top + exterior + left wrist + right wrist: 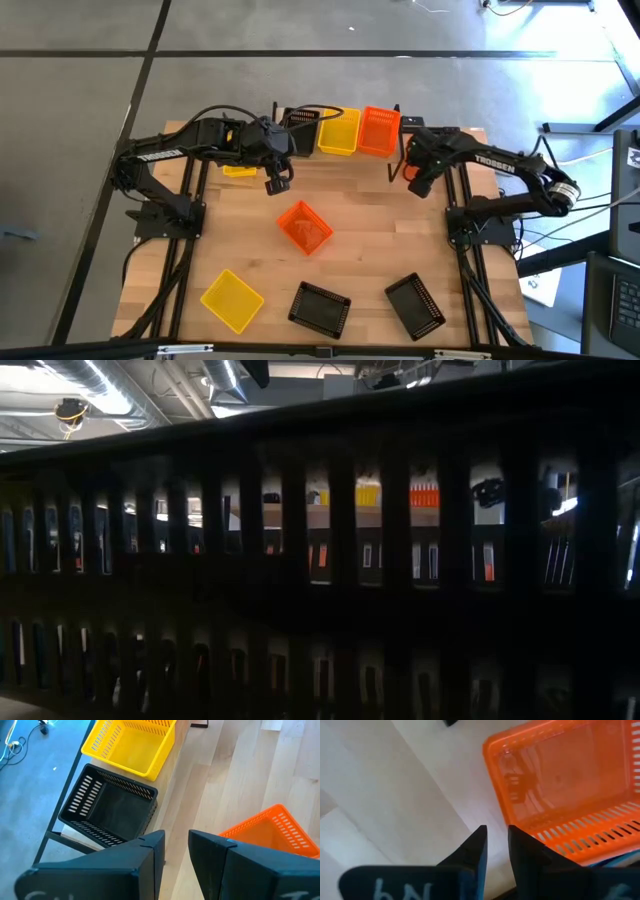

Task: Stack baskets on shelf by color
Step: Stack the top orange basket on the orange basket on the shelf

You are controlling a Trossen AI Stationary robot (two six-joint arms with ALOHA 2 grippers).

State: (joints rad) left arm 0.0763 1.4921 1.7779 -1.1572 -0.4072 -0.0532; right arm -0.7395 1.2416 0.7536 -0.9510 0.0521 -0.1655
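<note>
Left hand [277, 184] empty, fingers nearly closed, hovering just in front of the shelf [300, 135]. Black basket [301, 120] and yellow basket [339, 132] on the shelf just beyond it; loose orange basket [304, 226] on the counter [360, 250] near it, on the front side. Right hand [414, 183] narrow and empty too, close beside the orange basket [378, 131] at the shelf's end.

Three baskets [338, 131] sit side by side on the shelf [395, 109]; six others [318, 306] lie scattered on the table [360, 215].
</note>
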